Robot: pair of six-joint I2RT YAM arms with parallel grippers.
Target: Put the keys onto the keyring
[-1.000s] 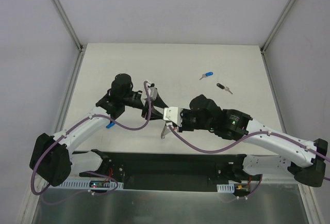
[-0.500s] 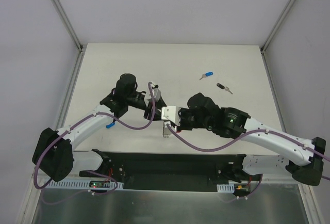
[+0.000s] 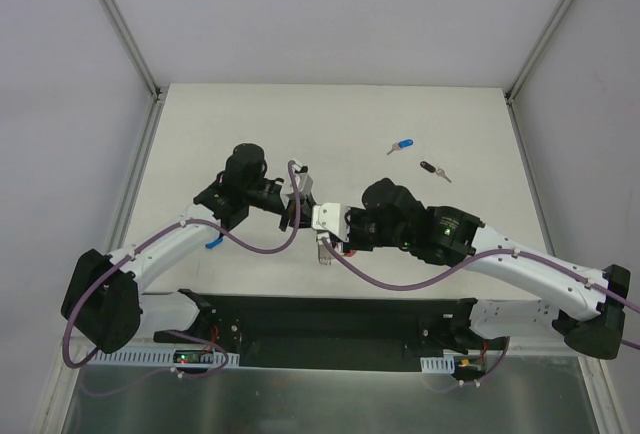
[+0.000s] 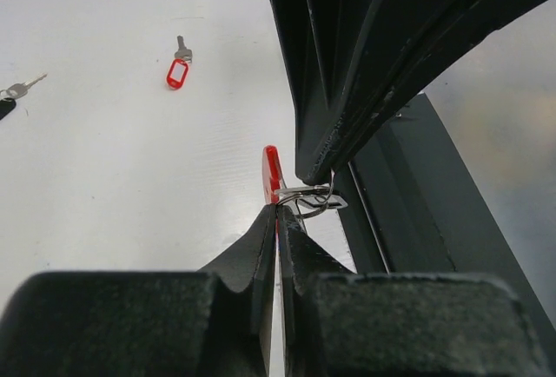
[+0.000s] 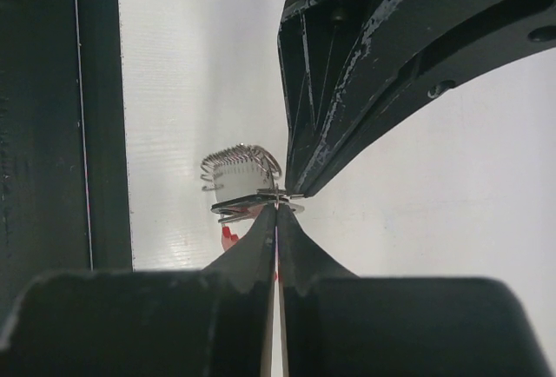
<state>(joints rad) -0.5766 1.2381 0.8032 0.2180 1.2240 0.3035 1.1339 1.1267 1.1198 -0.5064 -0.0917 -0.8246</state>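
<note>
The left claw (image 4: 278, 212) and right claw (image 5: 276, 207) meet tip to tip above the near edge of the table (image 3: 250, 124), each pinched shut on the keyring (image 5: 239, 168), apparently bracing it for threading, while the keys (image 3: 402, 145) lie well apart.

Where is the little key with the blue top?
In the top view, the blue-topped key lies on the table beyond the right arm, with the black-topped key just to its right.
</note>
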